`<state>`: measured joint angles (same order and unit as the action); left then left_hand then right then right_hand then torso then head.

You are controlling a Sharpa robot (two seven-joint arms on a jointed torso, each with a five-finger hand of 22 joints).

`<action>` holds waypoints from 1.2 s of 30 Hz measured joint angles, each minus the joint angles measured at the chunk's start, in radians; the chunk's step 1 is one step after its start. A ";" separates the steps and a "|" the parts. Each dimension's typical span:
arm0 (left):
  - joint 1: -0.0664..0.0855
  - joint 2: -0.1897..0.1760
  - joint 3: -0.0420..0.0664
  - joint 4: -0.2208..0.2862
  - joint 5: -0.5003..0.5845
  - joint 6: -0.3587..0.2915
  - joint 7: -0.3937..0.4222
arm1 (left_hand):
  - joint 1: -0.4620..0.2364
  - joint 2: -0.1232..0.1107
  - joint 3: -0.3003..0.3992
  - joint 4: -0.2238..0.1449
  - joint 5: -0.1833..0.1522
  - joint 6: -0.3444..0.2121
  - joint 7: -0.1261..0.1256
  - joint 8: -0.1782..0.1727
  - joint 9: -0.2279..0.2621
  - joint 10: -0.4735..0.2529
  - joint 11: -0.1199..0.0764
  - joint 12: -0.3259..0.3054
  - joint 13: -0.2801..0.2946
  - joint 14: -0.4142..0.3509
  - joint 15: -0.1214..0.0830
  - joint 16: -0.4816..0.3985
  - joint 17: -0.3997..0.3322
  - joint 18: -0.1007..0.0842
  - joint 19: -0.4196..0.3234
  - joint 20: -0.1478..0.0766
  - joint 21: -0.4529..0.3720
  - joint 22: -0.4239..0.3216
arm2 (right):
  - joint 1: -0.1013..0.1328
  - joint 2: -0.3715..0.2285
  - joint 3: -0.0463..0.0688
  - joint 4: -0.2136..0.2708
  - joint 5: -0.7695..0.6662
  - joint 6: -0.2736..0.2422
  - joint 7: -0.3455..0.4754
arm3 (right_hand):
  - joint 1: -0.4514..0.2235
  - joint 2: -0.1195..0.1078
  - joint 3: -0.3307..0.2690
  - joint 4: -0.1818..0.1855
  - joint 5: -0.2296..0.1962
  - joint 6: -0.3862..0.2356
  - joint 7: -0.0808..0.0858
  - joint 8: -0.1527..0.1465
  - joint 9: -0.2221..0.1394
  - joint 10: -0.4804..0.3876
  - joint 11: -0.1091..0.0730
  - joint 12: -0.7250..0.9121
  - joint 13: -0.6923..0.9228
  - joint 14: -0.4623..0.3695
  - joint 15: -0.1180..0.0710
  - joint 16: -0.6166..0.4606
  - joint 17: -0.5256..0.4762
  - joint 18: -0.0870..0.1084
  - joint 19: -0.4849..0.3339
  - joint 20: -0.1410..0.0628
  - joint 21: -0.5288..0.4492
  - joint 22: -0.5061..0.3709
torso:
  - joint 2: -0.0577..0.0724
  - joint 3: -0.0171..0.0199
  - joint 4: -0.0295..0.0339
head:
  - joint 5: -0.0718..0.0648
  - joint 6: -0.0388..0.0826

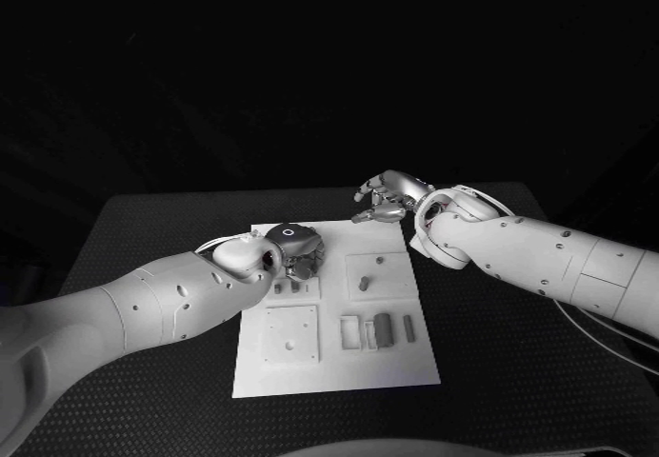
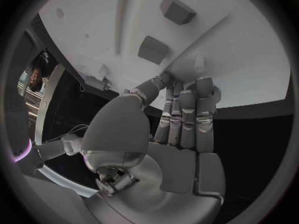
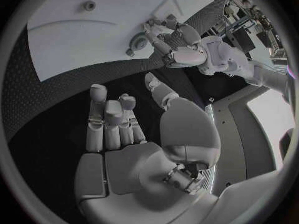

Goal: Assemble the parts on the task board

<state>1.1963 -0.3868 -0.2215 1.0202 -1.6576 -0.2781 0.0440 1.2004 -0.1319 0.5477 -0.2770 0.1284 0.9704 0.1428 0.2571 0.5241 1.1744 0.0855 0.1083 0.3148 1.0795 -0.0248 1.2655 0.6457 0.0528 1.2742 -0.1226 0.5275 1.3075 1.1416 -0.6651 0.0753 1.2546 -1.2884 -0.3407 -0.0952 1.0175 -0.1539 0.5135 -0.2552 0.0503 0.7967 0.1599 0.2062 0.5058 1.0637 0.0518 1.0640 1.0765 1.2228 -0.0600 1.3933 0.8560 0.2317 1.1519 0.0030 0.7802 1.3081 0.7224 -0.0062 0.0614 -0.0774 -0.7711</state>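
The white task board (image 1: 336, 357) lies in the middle of the black surface (image 1: 522, 371), its long side running away from the robot. The left hand (image 1: 291, 249) is over the far left part of the board, fingers (image 2: 187, 109) pointing down and held side by side, their tips touching the board next to a small raised grey part (image 2: 152, 49); another grey part (image 2: 177, 9) stands farther along the board in the left wrist view. Whether the left fingers pinch anything under their tips cannot be told, since the spot is hidden by the hand itself. The right hand (image 1: 391, 195) hovers just past the board's far right corner, above the dark surface and apart from the board; its fingers (image 3: 104, 117) are loosely curled and slightly apart, with nothing between them. On the near half of the board, a square recessed plate (image 1: 291, 333) lies at the left, and beside it lie two open rectangular trays, a thick grey cylinder and a thin rod. A small peg (image 1: 364, 282) stands in the square section on the right, in front of the right arm.
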 measured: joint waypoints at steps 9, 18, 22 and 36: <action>-0.001 0.008 0.001 -0.011 -0.003 0.000 0.000 | 0.002 0.011 0.000 0.000 0.000 0.018 -0.010 0.006 0.000 0.019 -0.010 0.004 0.010 0.009 -0.006 0.005 0.000 0.000 0.009 -0.006 0.010 0.000 | 0.000 0.001 0.000 0.000 0.000 0.000 0.000 | 0.000 0.000 0.000 0.000 0.000 0.000 0.000 0.000 0.000 0.000 0.000 0.000 0.000 0.000 0.000 0.000 0.000 0.000 -0.003 -0.003 0.000 0.000 | 0.000 0.0004 -0.0002 | 0.000 -0.001; -0.003 0.010 0.002 -0.017 -0.003 -0.008 0.003 | 0.002 0.022 0.008 0.003 0.000 0.032 -0.015 0.017 -0.001 0.035 -0.015 0.004 0.018 0.018 -0.014 0.012 0.000 0.000 0.016 -0.010 0.016 0.000 | 0.000 0.001 0.000 0.000 0.000 0.000 0.000 | 0.000 0.000 0.000 0.000 0.000 0.001 -0.001 0.000 0.000 0.000 0.000 0.000 0.000 0.000 0.000 0.000 0.000 0.000 -0.003 -0.003 0.000 0.000 | 0.000 0.0006 -0.0003 | 0.000 -0.002; -0.004 0.010 0.002 -0.018 -0.003 -0.011 0.005 | -0.002 0.026 0.008 0.003 0.000 0.037 -0.015 0.017 -0.001 0.038 -0.017 0.004 0.018 0.018 -0.014 0.012 0.000 0.000 0.016 -0.010 0.016 0.001 | 0.000 0.002 0.000 0.000 0.000 0.000 0.000 | 0.000 0.000 0.000 0.000 0.000 0.001 -0.001 0.000 0.000 0.000 0.000 0.000 0.000 0.000 0.000 0.000 0.000 0.000 -0.003 -0.003 0.000 0.000 | 0.000 0.0008 0.0000 | 0.001 -0.002; -0.010 -0.032 0.003 -0.001 0.032 -0.037 0.035 | -0.015 0.038 0.014 0.008 0.014 0.064 -0.028 0.033 0.000 0.073 -0.027 0.011 0.028 0.050 -0.032 0.012 -0.004 -0.007 0.038 -0.028 0.031 0.000 | 0.000 0.000 0.000 0.000 0.001 0.000 0.000 | 0.000 0.000 0.000 0.000 0.000 0.002 -0.002 0.000 0.000 0.002 -0.002 0.000 -0.001 0.000 0.000 0.000 0.000 0.000 -0.003 -0.002 0.000 0.000 | 0.000 -0.0003 0.0000 | 0.003 0.001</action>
<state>1.1866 -0.4185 -0.2188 1.0195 -1.6256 -0.3150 0.0788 1.1856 -0.0939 0.5615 -0.2686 0.1425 1.0348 0.1144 0.2897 0.5240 1.2474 0.0588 0.1189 0.3430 1.1293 -0.0570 1.2772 0.6417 0.0460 1.3124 -0.1503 0.5586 1.3079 1.1416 -0.6652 0.0753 1.2549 -1.2878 -0.3408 -0.0948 1.0176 -0.1540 0.5135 -0.2552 0.0503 0.7988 0.1578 0.2062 0.5058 1.0654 0.0501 1.0640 1.0756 1.2228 -0.0600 1.3933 0.8561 0.2317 1.1486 0.0006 0.7802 1.3081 0.7222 -0.0065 0.0614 -0.0744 -0.7703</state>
